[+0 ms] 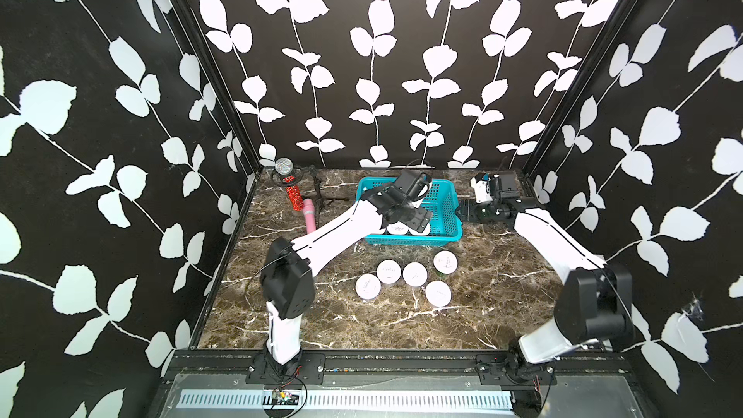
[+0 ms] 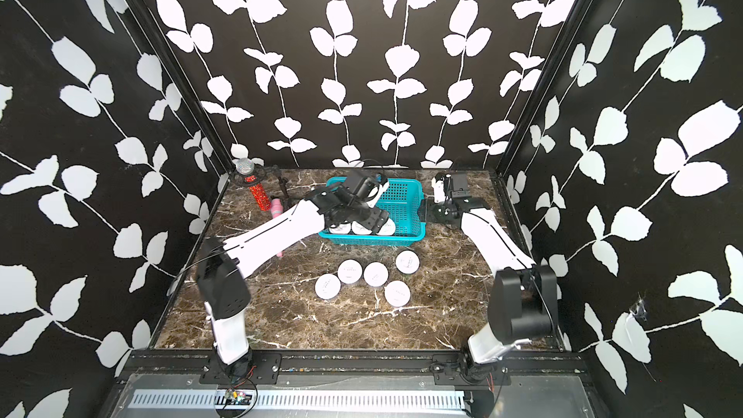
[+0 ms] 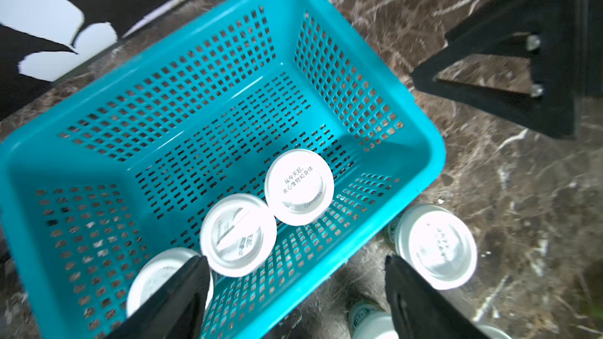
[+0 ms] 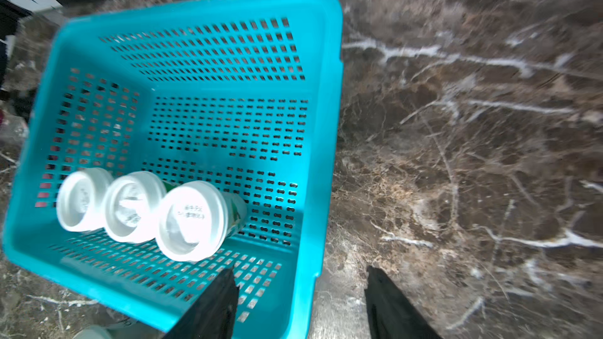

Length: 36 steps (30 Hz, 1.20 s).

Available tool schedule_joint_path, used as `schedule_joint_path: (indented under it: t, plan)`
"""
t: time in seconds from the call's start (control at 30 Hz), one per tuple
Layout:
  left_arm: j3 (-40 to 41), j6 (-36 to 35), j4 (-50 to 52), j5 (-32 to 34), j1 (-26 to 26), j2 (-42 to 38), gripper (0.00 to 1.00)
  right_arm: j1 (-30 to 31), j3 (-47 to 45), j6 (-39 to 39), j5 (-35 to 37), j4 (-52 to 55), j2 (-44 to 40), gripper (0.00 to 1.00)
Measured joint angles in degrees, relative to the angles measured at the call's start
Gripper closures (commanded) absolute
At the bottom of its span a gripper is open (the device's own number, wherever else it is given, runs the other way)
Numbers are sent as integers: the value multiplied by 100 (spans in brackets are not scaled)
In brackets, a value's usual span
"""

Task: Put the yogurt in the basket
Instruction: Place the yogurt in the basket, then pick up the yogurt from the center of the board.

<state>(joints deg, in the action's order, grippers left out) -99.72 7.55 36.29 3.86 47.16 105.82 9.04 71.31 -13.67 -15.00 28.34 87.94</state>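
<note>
Enclosure: black walls with white leaf print on three sides, brown marble-pattern bench (image 1: pixel 502 307) below. Both arms reach toward the far side. The left arm (image 1: pixel 333 239) runs diagonally across the bench to the basket, and the right arm (image 1: pixel 551 243) ends at the basket's right end. The turquoise basket (image 1: pixel 414 240) sits at far centre, one long side toward me. The left hand (image 3: pixel 295 260) hangs over the basket's near wall, fingers wide apart, nothing between them. The right hand (image 4: pixel 301 270) is at the basket's right rim, fingers also apart and gripping nothing; I cannot tell whether one touches the rim. A red glitter microphone (image 1: pixel 290 191) stands in the far left corner. A pink bottle (image 1: pixel 309 215) lies just beside it, left of the basket. Three yogurt cups (image 3: pixel 299 187) stand close together in a row along the basket's near wall, lids up. I count five more yogurt cups (image 1: pixel 415 274) clustered on the bench just in front of the basket.
</note>
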Motion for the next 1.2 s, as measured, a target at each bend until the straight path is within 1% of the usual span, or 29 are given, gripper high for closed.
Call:
schedule_joint_path:
  t: [0.17, 0.37, 0.53, 0.67, 0.9, 1.2]
  plan:
    - [846, 350, -354, -83, -382, -710, 16, 153, -55, 173, 173, 192, -468, 30]
    - [1812, 603, -442, -7, -796, -1300, 16, 498, -162, 273, 468, 647, -658, 27]
    - [2354, 671, -437, 195, -1005, -1836, 15, 817, -278, 319, 643, 957, -791, 23]
    - [2732, 680, -446, 431, -1058, -2243, 15, 1060, -363, 361, 686, 1182, -861, 22]
    - [3161, 643, -446, 708, -1110, -2518, 14, 1373, -470, 402, 782, 1480, -861, 20]
    - [3311, 592, -448, 863, -1165, -2706, 13, 1744, -470, 407, 1084, 1648, -590, 18]
